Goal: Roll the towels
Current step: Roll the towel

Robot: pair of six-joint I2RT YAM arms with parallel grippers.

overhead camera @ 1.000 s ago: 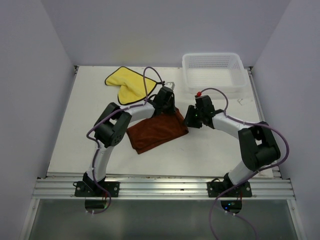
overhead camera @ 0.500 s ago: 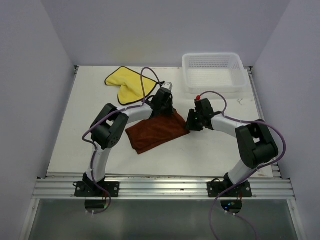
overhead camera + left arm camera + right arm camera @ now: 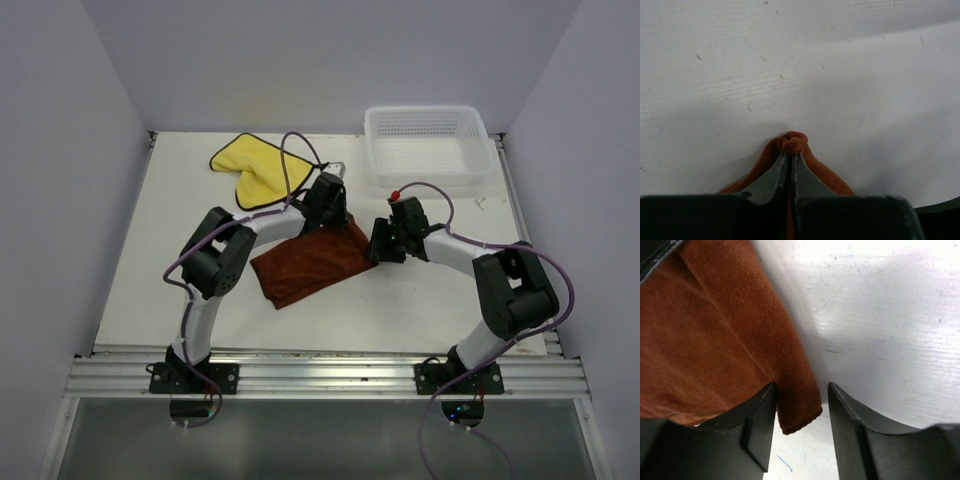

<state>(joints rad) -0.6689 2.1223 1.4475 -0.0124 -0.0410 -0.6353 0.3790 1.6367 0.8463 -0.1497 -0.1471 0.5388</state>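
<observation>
The rust-brown towel lies flat in the middle of the table. My left gripper is shut on its far edge, and a pinch of brown cloth bulges past the fingertips. My right gripper stands open astride the towel's right corner; the cloth lies between the jaws, against the left finger and clear of the right one. The yellow towel lies crumpled at the back left, untouched.
A white mesh basket stands at the back right corner. The two arms reach to the brown towel's far edge and right corner, their grippers apart. White walls close the table on three sides, and a metal rail runs along the near edge.
My right gripper has come down onto the brown towel's corner and its jaws have widened a little. The left gripper stays shut on the far edge.
</observation>
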